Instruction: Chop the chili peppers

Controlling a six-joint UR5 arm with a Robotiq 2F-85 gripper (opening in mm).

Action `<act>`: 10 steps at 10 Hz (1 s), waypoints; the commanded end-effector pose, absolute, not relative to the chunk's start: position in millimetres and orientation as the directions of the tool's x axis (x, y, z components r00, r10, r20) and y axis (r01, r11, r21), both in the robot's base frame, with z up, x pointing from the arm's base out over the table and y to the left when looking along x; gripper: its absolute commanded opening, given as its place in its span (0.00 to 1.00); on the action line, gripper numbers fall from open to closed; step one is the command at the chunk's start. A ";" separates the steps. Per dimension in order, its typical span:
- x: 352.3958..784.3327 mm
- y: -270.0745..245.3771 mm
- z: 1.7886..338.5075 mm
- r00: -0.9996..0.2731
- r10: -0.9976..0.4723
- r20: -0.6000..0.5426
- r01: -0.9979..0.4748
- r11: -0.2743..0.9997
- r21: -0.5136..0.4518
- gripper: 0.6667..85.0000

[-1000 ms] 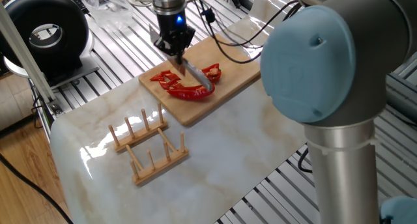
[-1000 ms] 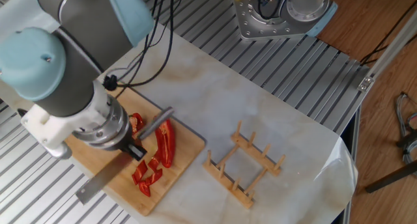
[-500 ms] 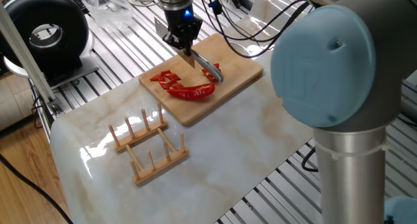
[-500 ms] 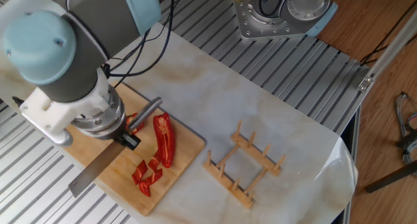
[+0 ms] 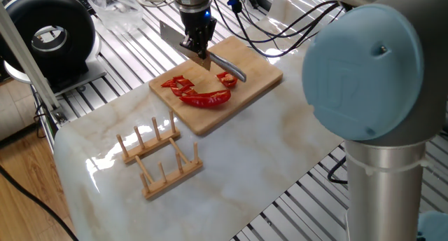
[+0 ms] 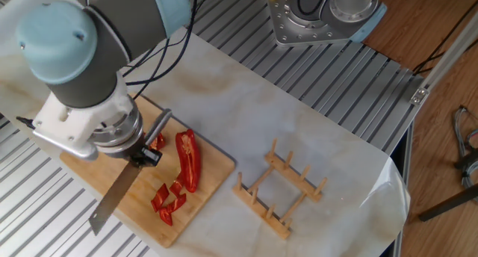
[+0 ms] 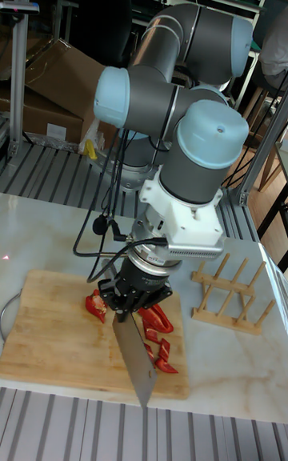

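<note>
Hand point(image 7: 138, 298) grips knife point(image 7: 134, 360) above chili peppers point(image 5: 199, 91) on board point(image 5: 255, 80).

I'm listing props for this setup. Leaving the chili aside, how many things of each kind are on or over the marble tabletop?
Wooden cutting board: 1
Wooden peg rack: 1
Knife, held in the gripper: 1
Total: 3
</note>
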State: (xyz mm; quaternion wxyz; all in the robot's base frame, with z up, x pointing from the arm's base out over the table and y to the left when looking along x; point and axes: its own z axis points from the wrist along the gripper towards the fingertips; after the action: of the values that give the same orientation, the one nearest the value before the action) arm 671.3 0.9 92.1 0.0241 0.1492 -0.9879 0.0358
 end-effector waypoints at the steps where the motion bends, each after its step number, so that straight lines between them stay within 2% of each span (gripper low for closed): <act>1: 662.5 -0.1 98.7 -0.927 -0.369 0.069 -0.373 0.927 -0.051 0.01; 5: 651.8 -3.0 108.8 -0.870 -0.484 0.097 -0.491 0.868 -0.070 0.01; 7: 632.1 -5.9 115.5 -0.824 -0.551 0.128 -0.560 0.827 -0.049 0.01; 10: 609.5 -15.8 112.9 -0.820 -0.557 0.133 -0.566 0.823 -0.039 0.01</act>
State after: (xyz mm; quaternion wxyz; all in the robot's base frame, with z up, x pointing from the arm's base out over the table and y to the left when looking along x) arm 627.4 -11.1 111.6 0.0535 0.2821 -0.9568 0.0456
